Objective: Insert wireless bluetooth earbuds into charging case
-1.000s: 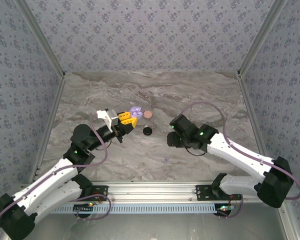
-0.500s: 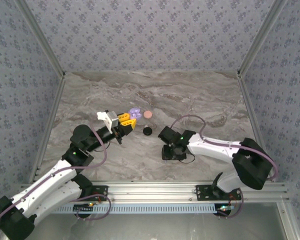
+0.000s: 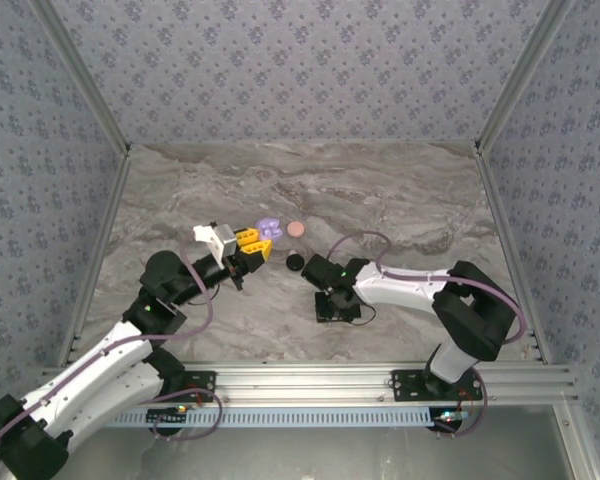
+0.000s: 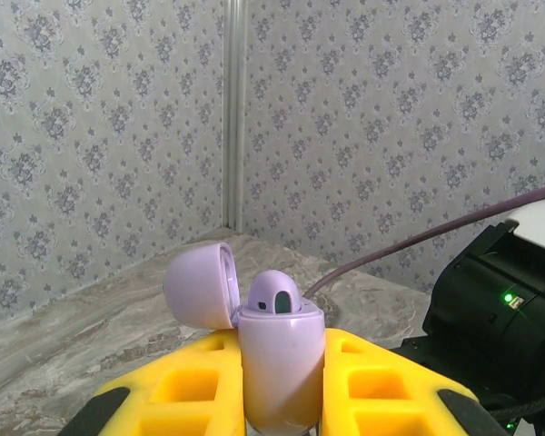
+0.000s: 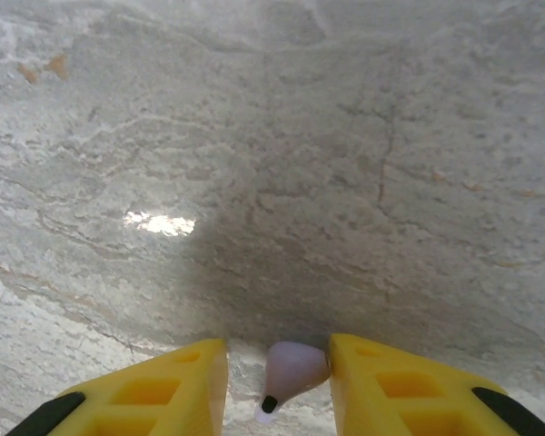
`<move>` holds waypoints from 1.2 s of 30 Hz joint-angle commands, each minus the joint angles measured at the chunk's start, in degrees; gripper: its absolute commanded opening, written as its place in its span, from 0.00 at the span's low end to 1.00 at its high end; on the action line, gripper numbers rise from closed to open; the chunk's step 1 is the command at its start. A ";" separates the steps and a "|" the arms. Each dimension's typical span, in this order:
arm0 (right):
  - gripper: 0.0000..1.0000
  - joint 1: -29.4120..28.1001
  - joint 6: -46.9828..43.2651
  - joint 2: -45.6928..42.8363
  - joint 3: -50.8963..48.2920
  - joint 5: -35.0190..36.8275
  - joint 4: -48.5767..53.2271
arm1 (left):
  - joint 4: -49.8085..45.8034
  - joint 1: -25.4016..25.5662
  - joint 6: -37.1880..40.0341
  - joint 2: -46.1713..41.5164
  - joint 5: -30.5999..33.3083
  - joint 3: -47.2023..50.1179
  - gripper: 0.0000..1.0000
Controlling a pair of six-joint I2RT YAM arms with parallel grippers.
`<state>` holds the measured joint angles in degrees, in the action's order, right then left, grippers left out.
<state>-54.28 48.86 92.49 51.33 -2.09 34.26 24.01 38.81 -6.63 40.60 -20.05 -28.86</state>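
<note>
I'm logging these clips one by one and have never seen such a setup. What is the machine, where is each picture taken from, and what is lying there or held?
These are two robot arms bolted at the near edge of a marble table. One picture looks down from above and behind them; the other two come from a camera on each wrist, so the yellow fingers at the bottom are that arm's own. The left end effector is shut on a lilac charging case with its lid open. The right end effector points down at the table, its fingers either side of a tiny lilac earbud lying there; a gap shows on one side, so it is not yet clamped. A pink round case and a black round case lie between the arms.
</note>
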 commanded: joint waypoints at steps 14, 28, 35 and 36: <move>0.25 -0.86 -1.48 2.17 2.71 3.81 1.95 | 0.00 0.52 0.80 -1.23 1.06 -0.30 0.00; 0.24 0.93 -12.36 -22.42 12.18 12.85 3.74 | 4.85 0.56 -1.60 3.53 -0.87 -0.92 0.00; 0.23 1.02 -18.14 -29.03 18.72 11.84 -5.32 | 7.32 0.55 -3.39 7.75 -2.84 -2.19 0.00; 0.23 0.81 -18.89 -28.82 19.70 11.48 -6.32 | 7.45 0.57 -3.46 8.23 -3.11 -2.37 0.00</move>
<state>-53.28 33.80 63.44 68.16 8.84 32.01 27.29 38.81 -8.84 48.12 -21.12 -28.67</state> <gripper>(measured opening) 0.233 0.178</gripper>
